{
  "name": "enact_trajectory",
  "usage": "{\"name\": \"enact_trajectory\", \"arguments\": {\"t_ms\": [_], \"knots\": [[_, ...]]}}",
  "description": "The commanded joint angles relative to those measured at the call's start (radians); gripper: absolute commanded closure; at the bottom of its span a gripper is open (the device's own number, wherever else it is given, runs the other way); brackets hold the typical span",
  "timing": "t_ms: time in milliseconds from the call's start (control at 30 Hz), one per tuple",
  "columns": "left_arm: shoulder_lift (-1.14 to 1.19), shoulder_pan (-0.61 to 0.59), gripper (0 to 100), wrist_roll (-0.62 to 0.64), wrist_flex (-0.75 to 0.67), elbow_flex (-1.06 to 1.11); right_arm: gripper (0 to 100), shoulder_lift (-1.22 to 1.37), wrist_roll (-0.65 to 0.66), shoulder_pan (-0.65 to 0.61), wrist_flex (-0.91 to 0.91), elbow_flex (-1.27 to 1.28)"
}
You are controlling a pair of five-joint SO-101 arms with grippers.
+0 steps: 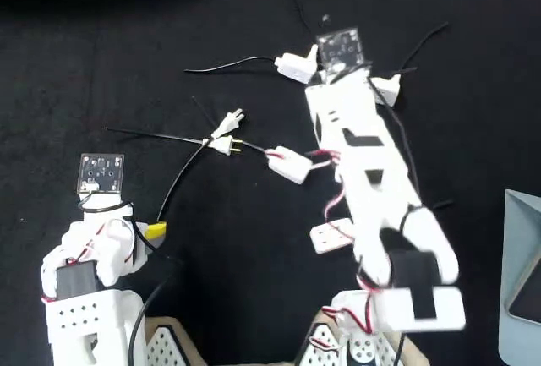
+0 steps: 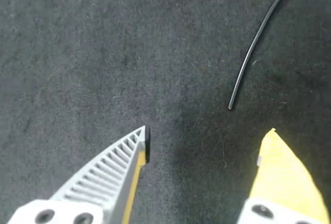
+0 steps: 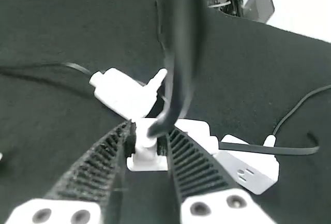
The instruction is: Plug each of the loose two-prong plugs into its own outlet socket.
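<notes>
My right gripper (image 3: 149,137) is shut on a white two-prong plug (image 3: 146,150) whose black cord (image 3: 181,48) rises in front of the camera. It holds the plug just above a white outlet socket (image 3: 195,129). Beside it lie another socket (image 3: 249,169) with a cord plugged in and a third white socket (image 3: 120,91). In the high view the right arm (image 1: 359,142) stretches to the far side of the table. Two loose white plugs (image 1: 226,132) lie mid-table by a socket (image 1: 287,164). My left gripper (image 2: 207,131) hangs open over bare cloth near a black cable end (image 2: 230,107).
Another white socket (image 1: 330,235) lies beside the right arm's base. Thin black cords (image 1: 177,176) run across the black cloth between the two arms. A grey container (image 1: 522,277) stands at the right edge. The left arm (image 1: 93,256) is folded back near the front edge.
</notes>
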Motion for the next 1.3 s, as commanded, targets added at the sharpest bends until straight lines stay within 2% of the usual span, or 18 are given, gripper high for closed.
{"name": "enact_trajectory", "arguments": {"t_ms": [0, 100, 333, 533, 633, 767, 867, 1100, 1267], "knots": [[-0.005, 0.002, 66, 0.009, -0.021, -0.002, 91.4, 0.081, -0.031, 0.020, -0.014, -0.150], [-0.005, 0.002, 66, 0.009, -0.023, 0.004, 85.4, 0.084, -0.031, 0.014, 0.101, -0.180], [-0.005, 0.002, 66, 0.009, -0.023, 0.005, 85.1, -0.096, -0.092, 0.005, 0.437, -0.193], [-0.005, 0.002, 66, 0.009, -0.023, 0.005, 85.0, -0.239, -0.095, -0.110, 0.736, -0.189], [-0.005, 0.001, 66, 0.009, -0.023, 0.005, 85.0, -0.275, -0.095, -0.204, 0.736, -0.147], [-0.005, 0.001, 66, 0.009, -0.023, 0.005, 85.0, -0.278, -0.084, -0.325, 0.563, -0.045], [-0.005, 0.001, 66, 0.009, -0.023, 0.005, 85.0, -0.260, 0.014, -0.382, 0.489, -0.015], [-0.005, 0.001, 66, 0.009, -0.023, 0.005, 84.9, -0.074, 0.184, -0.436, 0.543, -0.160], [-0.005, 0.002, 66, 0.009, -0.023, 0.005, 84.2, 0.058, 0.210, -0.485, 0.664, -0.303]]}}
